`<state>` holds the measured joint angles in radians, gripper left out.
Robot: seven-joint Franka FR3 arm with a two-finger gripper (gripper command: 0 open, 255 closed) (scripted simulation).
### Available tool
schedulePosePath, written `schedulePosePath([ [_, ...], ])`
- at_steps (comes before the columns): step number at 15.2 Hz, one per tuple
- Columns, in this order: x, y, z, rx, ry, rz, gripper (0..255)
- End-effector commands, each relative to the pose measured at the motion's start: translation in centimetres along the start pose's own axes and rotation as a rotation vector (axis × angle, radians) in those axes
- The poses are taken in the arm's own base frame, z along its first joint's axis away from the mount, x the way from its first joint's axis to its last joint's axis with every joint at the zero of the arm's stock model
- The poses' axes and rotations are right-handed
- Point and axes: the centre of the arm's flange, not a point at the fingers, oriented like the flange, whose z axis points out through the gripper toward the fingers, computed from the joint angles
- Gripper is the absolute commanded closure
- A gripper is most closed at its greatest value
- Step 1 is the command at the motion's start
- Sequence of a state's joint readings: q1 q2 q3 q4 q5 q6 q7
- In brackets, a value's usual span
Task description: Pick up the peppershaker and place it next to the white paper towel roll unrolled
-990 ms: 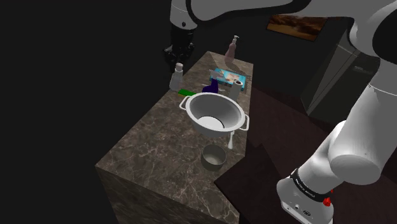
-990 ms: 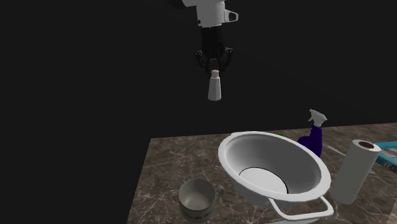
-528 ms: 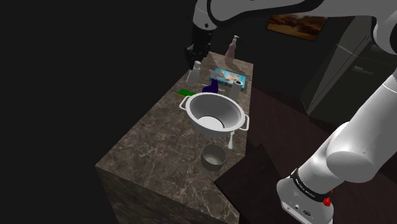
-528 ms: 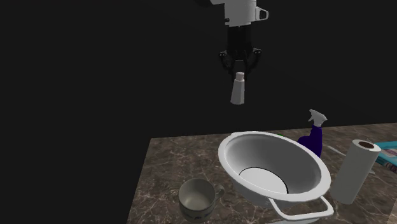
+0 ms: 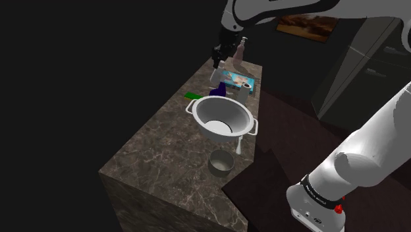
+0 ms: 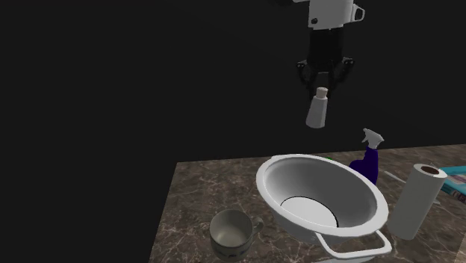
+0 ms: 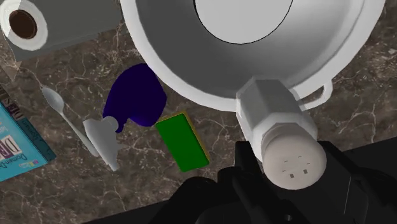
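Peppershaker (image 6: 316, 113) hangs from my gripper (image 6: 322, 88), high above the marbled counter (image 6: 194, 205) and well clear of everything on it. My fingers are clamped on its narrow capped top, so the wider faceted body dangles below them. In the second exterior view it leans a little off plumb. Looking down along my fingers, I see it over the rim of the big white bowl (image 7: 191, 83), close to one handle.

I judge it small, stiff and light, nothing that will give or crush under my pads. It looks smooth-sided, though, and a hold this far up the neck leaves the body free to swing or pivot. That makes slow travel and no sharp turns the sensible way to carry it. A grip lower on the flat facets would be steadier, but the present one should serve if I am gentle.

The paper towel roll (image 7: 44, 28) stands upright beyond the bowl, with a blue spray bottle (image 7: 130, 102), a spoon (image 7: 60, 111) and a green sponge (image 7: 183, 141) lying nearby. The roll is probably light enough to topple at a nudge — I should set the shaker down flat on its base just beside the roll, not against it.
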<state>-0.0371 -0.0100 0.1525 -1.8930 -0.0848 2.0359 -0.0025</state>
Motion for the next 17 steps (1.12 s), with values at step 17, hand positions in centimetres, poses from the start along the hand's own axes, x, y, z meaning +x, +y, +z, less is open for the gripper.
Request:
schedulePosePath([
  [17,-3.6,23.3,1.2,0.000,0.001,-0.002,255],
])
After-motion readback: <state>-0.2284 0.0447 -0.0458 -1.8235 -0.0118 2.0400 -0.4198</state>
